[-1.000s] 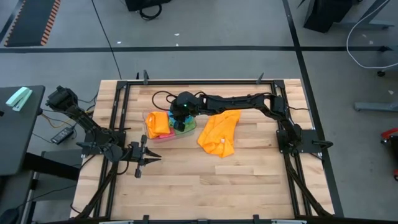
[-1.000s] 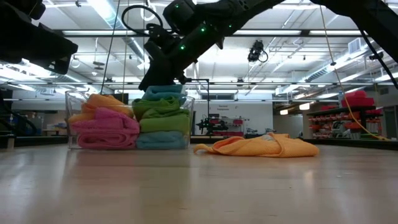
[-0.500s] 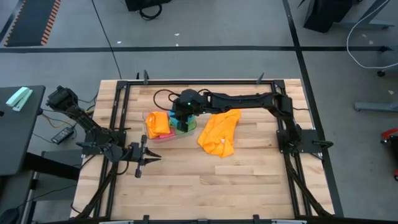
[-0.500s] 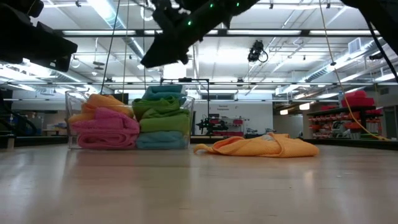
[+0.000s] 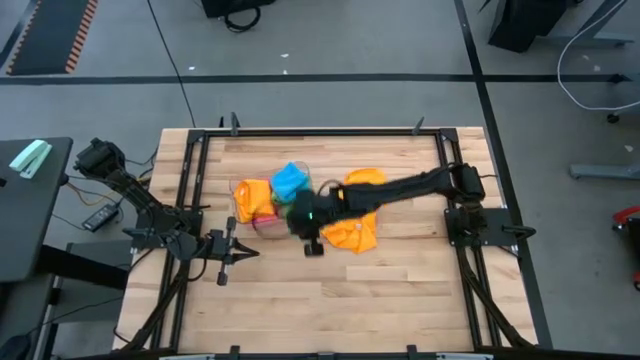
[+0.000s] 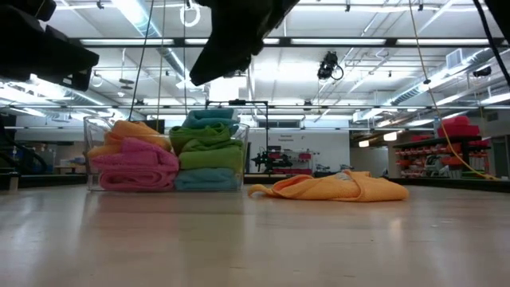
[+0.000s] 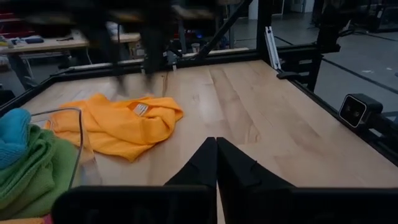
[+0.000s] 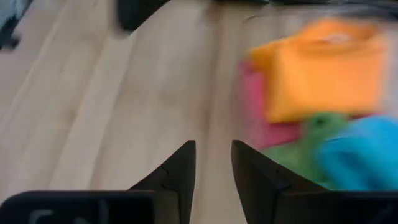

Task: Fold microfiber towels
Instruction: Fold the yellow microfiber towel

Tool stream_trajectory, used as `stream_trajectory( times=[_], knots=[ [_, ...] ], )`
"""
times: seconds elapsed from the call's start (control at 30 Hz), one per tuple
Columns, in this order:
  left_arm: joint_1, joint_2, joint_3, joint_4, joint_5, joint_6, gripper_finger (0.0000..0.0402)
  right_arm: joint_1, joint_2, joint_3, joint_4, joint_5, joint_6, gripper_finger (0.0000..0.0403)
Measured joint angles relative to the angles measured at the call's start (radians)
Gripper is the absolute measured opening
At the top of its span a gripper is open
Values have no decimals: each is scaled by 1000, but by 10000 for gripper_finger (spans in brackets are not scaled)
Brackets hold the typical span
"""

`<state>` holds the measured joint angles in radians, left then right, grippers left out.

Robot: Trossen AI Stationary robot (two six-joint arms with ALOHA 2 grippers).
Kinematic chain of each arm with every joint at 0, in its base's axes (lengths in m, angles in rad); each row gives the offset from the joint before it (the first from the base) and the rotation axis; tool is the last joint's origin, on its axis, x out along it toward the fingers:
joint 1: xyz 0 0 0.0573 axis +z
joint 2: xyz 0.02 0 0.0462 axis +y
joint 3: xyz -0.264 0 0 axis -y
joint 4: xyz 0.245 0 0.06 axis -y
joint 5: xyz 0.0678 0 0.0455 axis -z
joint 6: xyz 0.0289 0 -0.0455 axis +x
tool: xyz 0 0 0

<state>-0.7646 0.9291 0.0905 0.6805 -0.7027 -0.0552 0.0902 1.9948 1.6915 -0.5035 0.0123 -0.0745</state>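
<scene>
tub (image 6: 92, 151) (clear) full of folded towels (image 6: 207, 143) | orange towel (image 6: 335, 187) beside

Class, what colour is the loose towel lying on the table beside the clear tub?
Orange; the loose towel shows best in the low view.

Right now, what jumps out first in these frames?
The clear tub of folded towels in pink, green, blue and orange, mid-table, catches the eye first. Beside it a loose orange towel lies crumpled on the wood. The right gripper hangs open and empty near the tub's front; the left gripper waits shut at the left edge.
</scene>
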Motion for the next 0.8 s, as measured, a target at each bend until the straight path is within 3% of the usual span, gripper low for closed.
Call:
stream_trajectory(
  times=[0.13, 0.57, 0.8],
  knots=[
    [26, 0, 0, 6, -11, 0, 14, 65, -1, -62, 44, 57, 4, 96],
    [107, 0, 0, 2, -15, -10, 23, 204, -86, -360, 175, 78, 123, 80],
    [107, 0, 0, 0, -15, -11, 17, 304, -201, -595, 320, 285, 214, 80]
  ],
)
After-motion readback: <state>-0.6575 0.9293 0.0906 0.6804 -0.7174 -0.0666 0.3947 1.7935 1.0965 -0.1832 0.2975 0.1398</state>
